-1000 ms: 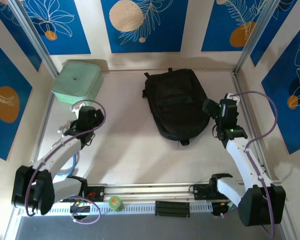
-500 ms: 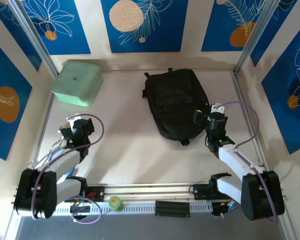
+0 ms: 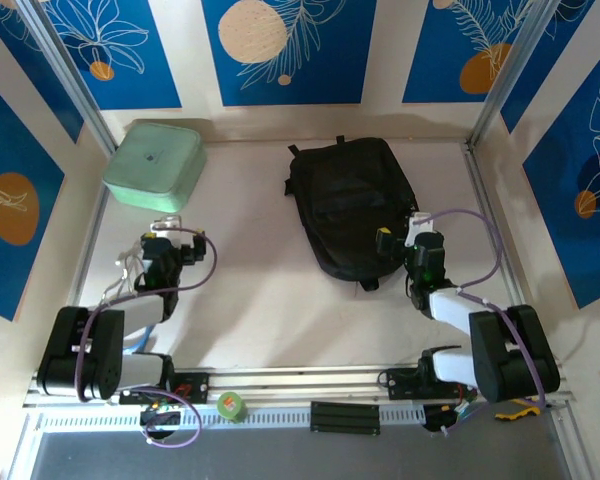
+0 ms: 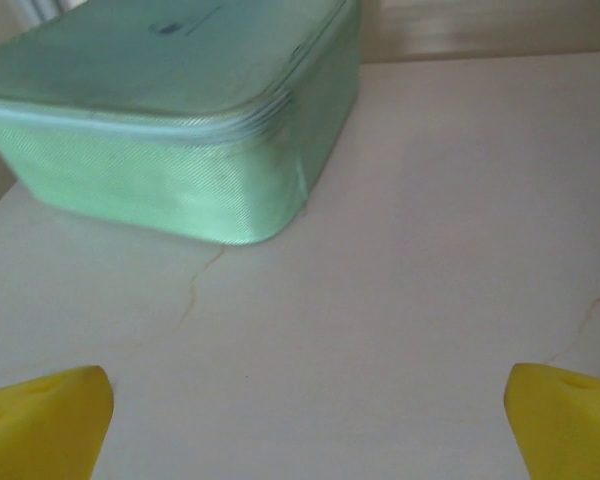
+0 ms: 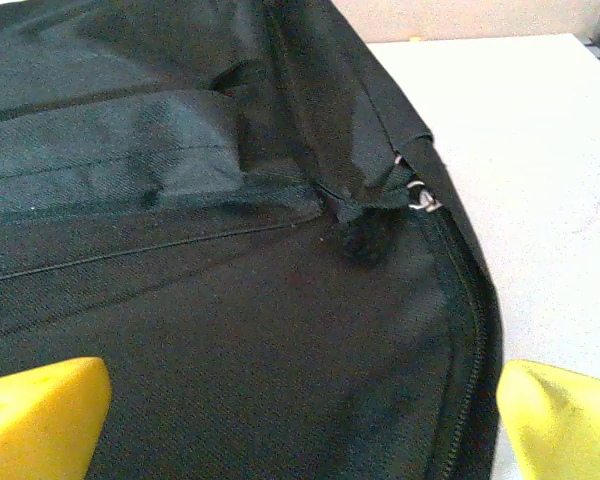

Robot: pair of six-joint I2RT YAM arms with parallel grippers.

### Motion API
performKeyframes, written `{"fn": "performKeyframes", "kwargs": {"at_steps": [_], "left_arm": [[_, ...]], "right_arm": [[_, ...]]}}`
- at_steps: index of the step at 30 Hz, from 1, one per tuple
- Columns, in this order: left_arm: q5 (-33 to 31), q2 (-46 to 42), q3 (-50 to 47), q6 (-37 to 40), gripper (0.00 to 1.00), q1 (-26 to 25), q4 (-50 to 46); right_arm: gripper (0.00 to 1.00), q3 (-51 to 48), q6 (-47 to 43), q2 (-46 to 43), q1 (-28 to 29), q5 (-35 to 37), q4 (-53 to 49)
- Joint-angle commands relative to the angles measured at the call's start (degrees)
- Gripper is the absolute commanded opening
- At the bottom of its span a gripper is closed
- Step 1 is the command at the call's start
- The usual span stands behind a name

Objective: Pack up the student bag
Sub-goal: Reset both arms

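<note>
**Mia:** Where is the bag?

**Tom:** The black bag (image 3: pixel 350 205) lies flat on the table (image 3: pixel 250 300), at the back, a bit right of the middle.

**Mia:** What is near it?

**Tom:** The right gripper (image 5: pixel 302 420) is low at the bag's near right side. Its yellow fingers (image 5: pixel 40 415) are spread wide and hold nothing.

**Mia:** What else is there?

**Tom:** A green box (image 3: pixel 153 165) with its lid on sits in the back left corner, well apart from the bag. The left gripper (image 4: pixel 305 425) faces the box, spread wide too. A green tape roll (image 3: pixel 230 405) sits on the front rail (image 3: pixel 310 380).
</note>
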Motion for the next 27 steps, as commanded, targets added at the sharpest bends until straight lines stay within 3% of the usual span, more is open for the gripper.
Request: {"fn": "performKeyframes", "kwargs": {"at_steps": [1, 5, 9, 14, 19, 21, 27], "left_arm": [[3.8, 2.4, -1.5, 2.4, 0.99, 0.8, 8.8], [7.9, 10.9, -4.1, 2.8, 0.99, 1.0, 22.8], [5.9, 16.8, -5.5, 2.3, 0.99, 1.0, 31.5], [4.3, 15.0, -3.7, 1.7, 1.0, 1.0, 25.2], [3.8, 14.7, 0.6, 1.7, 1.0, 1.0, 16.7], [3.4, 14.4, 3.3, 1.5, 1.0, 1.0, 10.9], [2.2, 14.5, 3.6, 1.5, 1.0, 0.7, 10.9]], "right_arm": [[0.99, 0.0, -3.6, 2.0, -0.5, -3.9, 8.9], [0.99, -0.8, -3.2, 7.3, -3.0, -6.9, 16.1], [0.99, -0.9, -2.4, 10.5, -4.9, -10.4, 18.8], [0.99, 0.1, -1.4, 13.7, -5.7, -10.4, 19.6], [0.99, 6.2, 1.0, 14.0, -6.3, -7.5, 8.1], [0.99, 5.9, 1.0, 14.0, -6.4, -7.7, 8.7], [0.99, 5.9, 1.0, 14.1, -6.5, -7.9, 8.8]]}}
